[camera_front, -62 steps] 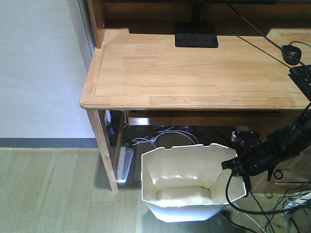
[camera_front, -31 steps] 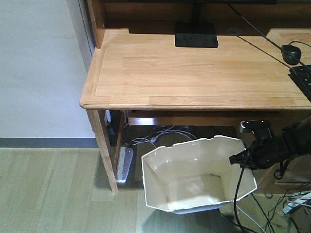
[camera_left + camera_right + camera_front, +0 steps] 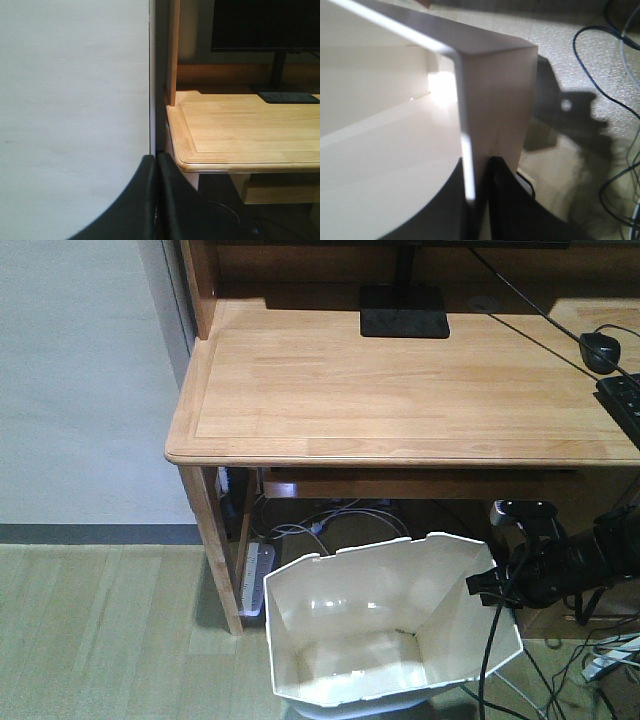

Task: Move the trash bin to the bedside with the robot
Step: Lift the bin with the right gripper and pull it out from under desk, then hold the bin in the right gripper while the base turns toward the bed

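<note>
Trash bin [image 3: 360, 640] by desk [image 3: 400, 380]. Right gripper [image 3: 479, 172] pinches its rim wall, plain in wrist and front views. Left gripper [image 3: 156, 172] clenched, empty.

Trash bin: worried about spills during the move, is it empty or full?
Empty: the trash bin shows only bare cream walls and floor inside.

white trash bin [image 3: 340, 635] cream inside, light-brown desk [image 3: 400, 390], black arm [image 3: 572, 560]
</note>
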Controlling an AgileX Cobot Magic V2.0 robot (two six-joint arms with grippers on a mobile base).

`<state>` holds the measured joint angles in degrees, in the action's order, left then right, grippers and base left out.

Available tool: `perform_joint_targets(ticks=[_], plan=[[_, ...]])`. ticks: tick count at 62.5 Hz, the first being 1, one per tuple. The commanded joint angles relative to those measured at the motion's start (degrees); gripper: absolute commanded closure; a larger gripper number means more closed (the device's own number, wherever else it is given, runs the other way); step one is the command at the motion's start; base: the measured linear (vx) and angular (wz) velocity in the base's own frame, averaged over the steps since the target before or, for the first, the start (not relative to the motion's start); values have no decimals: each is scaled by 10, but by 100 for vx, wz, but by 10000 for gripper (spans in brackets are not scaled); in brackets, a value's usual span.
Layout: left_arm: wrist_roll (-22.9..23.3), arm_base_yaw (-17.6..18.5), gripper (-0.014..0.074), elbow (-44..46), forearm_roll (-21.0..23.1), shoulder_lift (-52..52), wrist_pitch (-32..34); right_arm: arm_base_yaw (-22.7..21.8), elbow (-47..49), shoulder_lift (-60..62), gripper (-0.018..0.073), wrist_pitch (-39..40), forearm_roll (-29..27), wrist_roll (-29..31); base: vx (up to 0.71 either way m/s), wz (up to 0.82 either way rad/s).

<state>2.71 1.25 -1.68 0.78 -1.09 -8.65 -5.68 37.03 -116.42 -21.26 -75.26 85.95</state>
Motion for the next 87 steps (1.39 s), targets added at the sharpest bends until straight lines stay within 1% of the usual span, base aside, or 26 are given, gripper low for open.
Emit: perform_joint_targets(ticks=[1, 10, 52, 67, 87], plan=[[5, 3, 602, -16, 2, -6, 45, -2, 10, 36, 564, -91, -28, -5, 0, 0], [5, 3, 602, -16, 2, -6, 45, -2, 10, 36, 564, -109, -28, -5, 0, 0], [5, 3, 602, -16, 2, -6, 45, -2, 10, 36, 564, -109, -28, -5, -2, 6], [5, 3, 602, -16, 2, -6, 45, -2, 10, 36, 564, -109, -28, -5, -8, 39], [5, 3, 602, -16, 2, -6, 45, -2, 10, 36, 564, -108, -27, -5, -10, 61]])
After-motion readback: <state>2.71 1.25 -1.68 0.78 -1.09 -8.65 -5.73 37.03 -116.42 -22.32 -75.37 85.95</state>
